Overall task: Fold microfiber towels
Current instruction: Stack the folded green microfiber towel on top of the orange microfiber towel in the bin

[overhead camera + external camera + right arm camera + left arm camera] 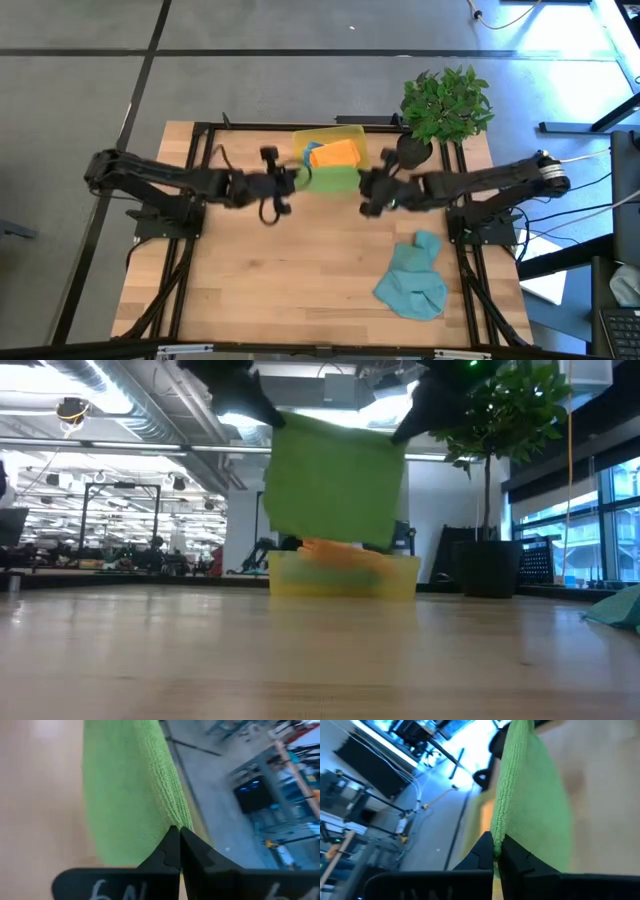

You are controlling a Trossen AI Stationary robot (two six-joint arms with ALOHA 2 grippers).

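Above the bin (352, 132), green towel (335, 485) hanging flat, top edge pinched between left gripper (495, 854), right gripper (176, 836)

The only writing is a pale hand-drawn mark (106, 891) on the dark body of the right gripper (176, 836), just behind its closed fingers (165, 851). It looks like "6A" followed by another stroke, cut off at the frame's edge. A further pale stroke on that body cannot be read.
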